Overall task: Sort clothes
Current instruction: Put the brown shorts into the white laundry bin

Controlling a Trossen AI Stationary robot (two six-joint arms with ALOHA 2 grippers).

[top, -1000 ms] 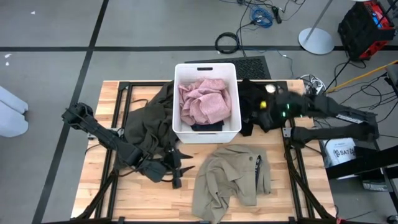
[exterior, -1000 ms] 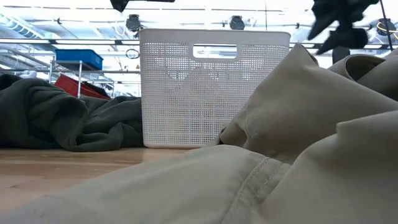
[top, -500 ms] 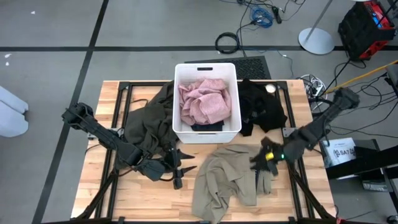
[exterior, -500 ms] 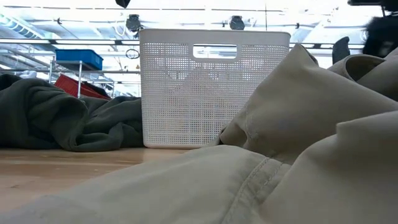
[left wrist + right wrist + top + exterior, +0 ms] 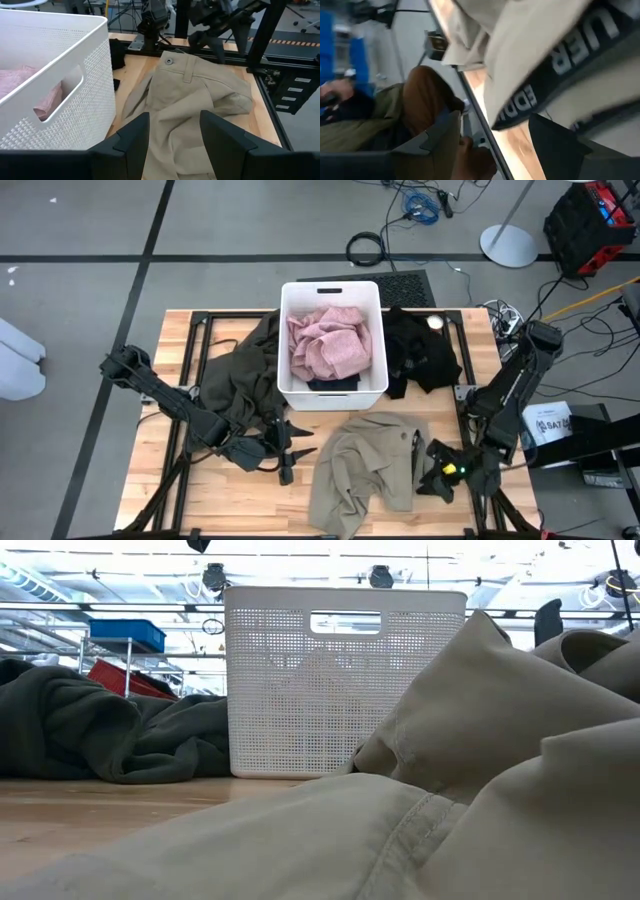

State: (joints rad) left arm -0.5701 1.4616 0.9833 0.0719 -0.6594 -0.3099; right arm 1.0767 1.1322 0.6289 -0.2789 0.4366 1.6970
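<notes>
— What lay on the desk (image 5: 160, 480), biggest first?

— In the high view, the olive garment (image 5: 235, 375) sprawled left of centre against the white bin (image 5: 332, 395). The khaki trousers (image 5: 365, 465) spread across the lower middle. A black garment (image 5: 420, 355) sat right of the bin. Inside the bin, a pink garment (image 5: 325, 340) lay over something dark.

— And the grippers?

— The left gripper (image 5: 285, 450) rested at lower left centre, between the olive garment and the trousers, released, fingers (image 5: 225, 135) apart with nothing between them. The right gripper (image 5: 440, 475) was at lower right, at the trousers' right edge, parted with nothing between its fingers, the khaki cloth still beyond them.
</notes>
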